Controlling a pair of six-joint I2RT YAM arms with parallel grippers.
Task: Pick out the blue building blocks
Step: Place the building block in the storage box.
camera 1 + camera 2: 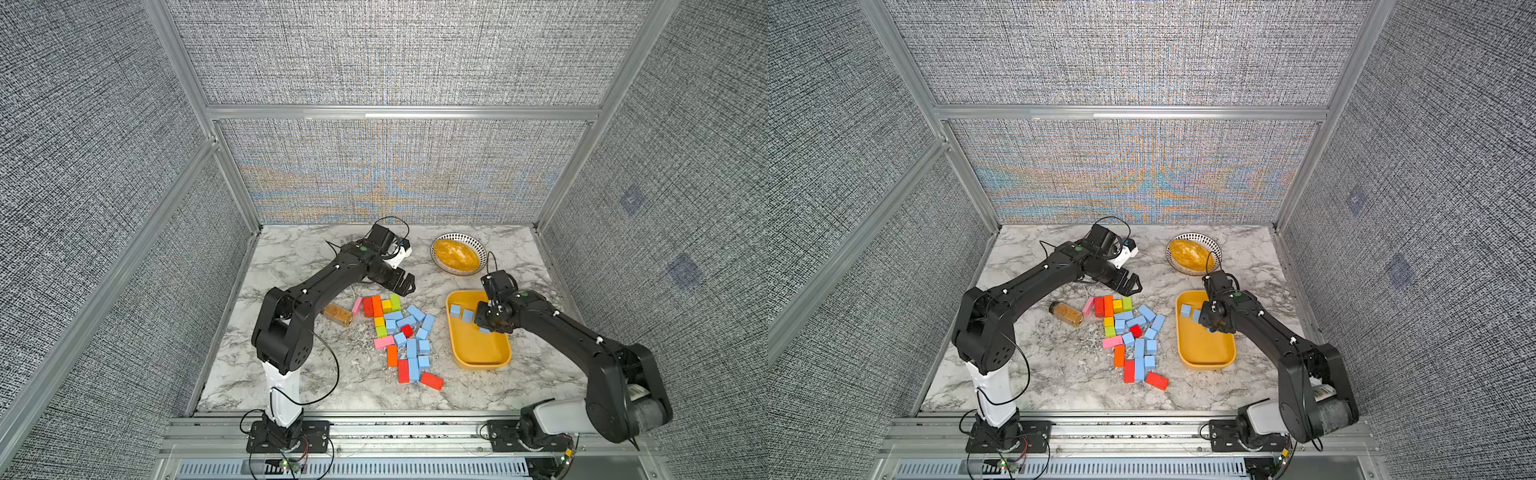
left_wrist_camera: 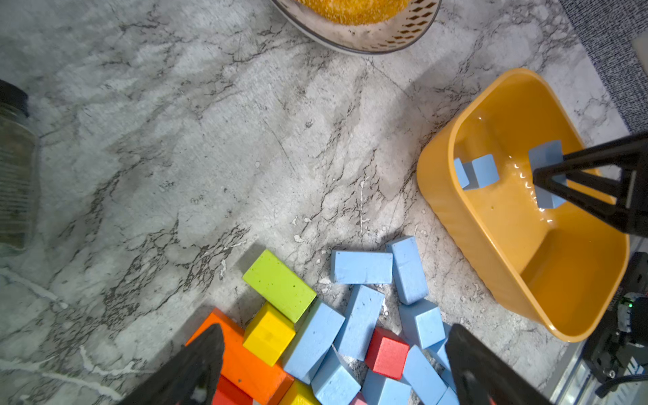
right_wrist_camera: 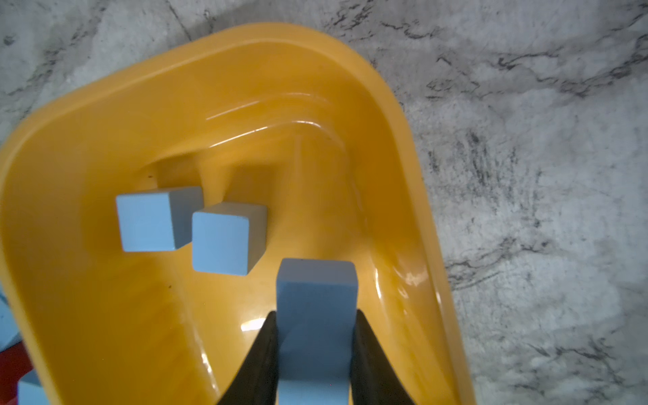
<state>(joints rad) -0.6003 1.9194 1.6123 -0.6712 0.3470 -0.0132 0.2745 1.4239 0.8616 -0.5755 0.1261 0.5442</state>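
- A blue bar (image 3: 315,298) was clamped between the two black jaws of the right gripper (image 3: 315,319). It was held roughly upright inside a yellow tray (image 3: 105,140). Whether its lower end touched the tray floor could not be told.
- Two blue cubes (image 3: 145,221) (image 3: 219,242) sat on the tray floor toward its far end. They were just beside each other, near the held bar but apart from it. Both top views showed them as well (image 1: 455,310).
- The rest of the blue building blocks (image 1: 411,347) lay on the marble table (image 1: 299,257) in a loose cluster on the robot's left of the tray. Cubes and longer bars lay there at mixed angles, many of them touching.
- Mixed into that cluster were blocks of other colours:
  - a red block (image 1: 431,380) at the near end;
  - an orange block (image 1: 392,355) and a pink block (image 1: 383,342) along the side away from the tray;
  - a green block (image 1: 395,301) and a yellow block (image 1: 386,306) at the far end.
- The left gripper (image 1: 405,286) hovered above the far end of the cluster. Its jaws were spread wide with nothing between them. In the left wrist view its fingers (image 2: 207,354) framed the blocks below.
- A glass jar (image 1: 337,314) with brownish contents lay on its side, just beyond the cluster on the side away from the tray.
- A bowl (image 1: 457,237) with a patterned rim stood past the tray, toward the back wall. It held something yellow-orange.
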